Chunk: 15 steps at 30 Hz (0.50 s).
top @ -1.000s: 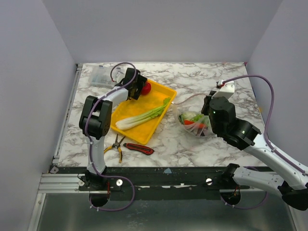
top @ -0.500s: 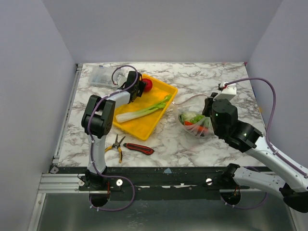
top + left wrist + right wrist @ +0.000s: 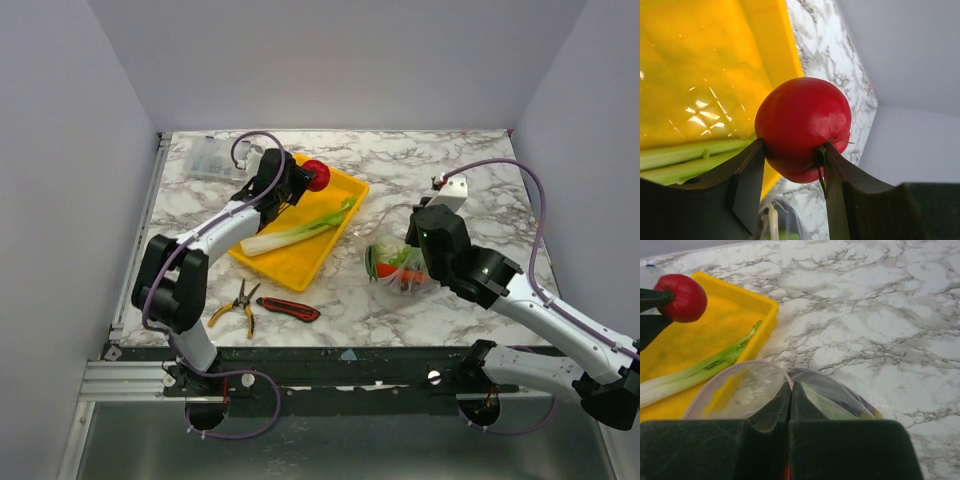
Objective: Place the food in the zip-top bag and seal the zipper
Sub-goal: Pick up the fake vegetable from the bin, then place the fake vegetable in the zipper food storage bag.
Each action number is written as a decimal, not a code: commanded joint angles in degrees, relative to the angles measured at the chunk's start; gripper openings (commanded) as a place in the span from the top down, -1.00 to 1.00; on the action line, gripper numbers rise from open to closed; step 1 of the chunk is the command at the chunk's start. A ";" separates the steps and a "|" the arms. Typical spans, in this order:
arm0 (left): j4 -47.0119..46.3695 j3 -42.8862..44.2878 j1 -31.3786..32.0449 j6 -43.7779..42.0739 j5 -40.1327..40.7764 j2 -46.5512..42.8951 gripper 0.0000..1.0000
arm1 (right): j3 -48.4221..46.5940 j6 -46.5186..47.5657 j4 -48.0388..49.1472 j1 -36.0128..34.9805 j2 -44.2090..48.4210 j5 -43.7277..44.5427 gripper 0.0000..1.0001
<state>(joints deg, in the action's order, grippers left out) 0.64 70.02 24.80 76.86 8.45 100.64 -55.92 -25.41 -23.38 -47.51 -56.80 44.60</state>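
My left gripper (image 3: pixel 304 179) is shut on the red tomato (image 3: pixel 317 175) and holds it above the far corner of the yellow tray (image 3: pixel 335 188); the tomato fills the left wrist view (image 3: pixel 802 127) and shows in the right wrist view (image 3: pixel 682 297). The white-green leek (image 3: pixel 300 229) lies across the tray, also in the right wrist view (image 3: pixel 695 372). My right gripper (image 3: pixel 791 390) is shut on the pink zipper strip (image 3: pixel 735 371) of the clear zip-top bag (image 3: pixel 395 265), holding its mouth up. Green, red and orange food sits inside the bag.
Yellow-handled pliers (image 3: pixel 240 303) and a red-black utility knife (image 3: pixel 288 310) lie near the front edge. A clear hard plastic box (image 3: pixel 210 158) stands at the far left corner. Grey walls enclose the marble table (image 3: pixel 470 170).
My left gripper has lifted the tomato off the tray and moved it right. My right gripper has pulled the bag left and toward the tray.
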 commanded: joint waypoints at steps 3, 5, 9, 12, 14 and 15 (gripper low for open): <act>6.18 -5.16 -0.27 -3.06 -3.87 -15.04 0.90 | -1.96 -4.54 -5.40 0.81 -3.34 -4.77 0.99; 7.11 -5.85 -0.28 -5.61 -5.90 -19.04 0.90 | -2.57 -4.82 -6.49 1.01 -4.39 -6.18 0.99; 10.36 -6.59 0.07 -10.38 -11.53 -26.13 0.91 | -2.88 -5.33 -7.06 1.43 -5.00 -8.47 0.99; 11.06 -8.14 0.38 -14.54 -16.06 -31.62 0.97 | -3.05 -5.30 -6.67 1.86 -4.71 -10.12 0.99; 10.99 -8.75 0.96 -18.97 -18.83 -35.06 0.98 | -3.60 -5.01 -6.28 2.13 -4.56 -11.19 0.99; 11.33 -8.49 1.50 -21.36 -19.96 -36.35 0.98 | -3.93 -4.93 -6.24 2.20 -4.62 -11.68 0.99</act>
<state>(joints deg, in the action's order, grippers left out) 9.65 62.78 24.95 66.59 -2.55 70.85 -57.17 -29.80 -28.82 -45.98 -61.82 36.21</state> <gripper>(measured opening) 0.453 0.006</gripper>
